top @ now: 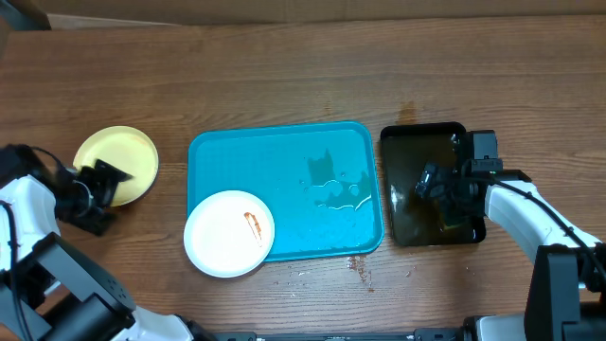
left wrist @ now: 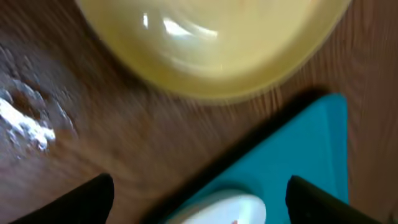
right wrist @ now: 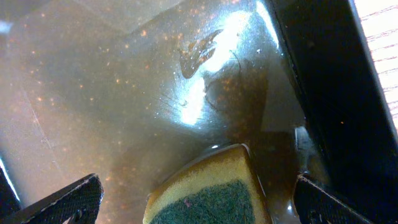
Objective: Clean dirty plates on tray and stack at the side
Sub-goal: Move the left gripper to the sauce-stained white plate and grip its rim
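Note:
A pale yellow plate (top: pixel 115 156) sits on the table left of the turquoise tray (top: pixel 294 152); it also shows in the left wrist view (left wrist: pixel 211 43). A white plate (top: pixel 227 234) with a reddish-brown smear lies on the tray's front left corner, overhanging the rim, and its edge shows in the left wrist view (left wrist: pixel 227 208). A second white plate is not in view. My left gripper (top: pixel 102 185) (left wrist: pixel 199 205) is open and empty beside the yellow plate. My right gripper (top: pixel 437 187) (right wrist: pixel 202 208) is open over the black tray, its fingers either side of a yellow-green sponge (right wrist: pixel 208 193) without touching it.
The glossy black tray (top: pixel 417 142) right of the turquoise tray holds murky brown water (right wrist: pixel 124 93). Water puddles (top: pixel 336 189) lie on the turquoise tray's right half. Droplets (top: pixel 360 267) spot the table in front of it. Clear liquid wets the wood near the yellow plate.

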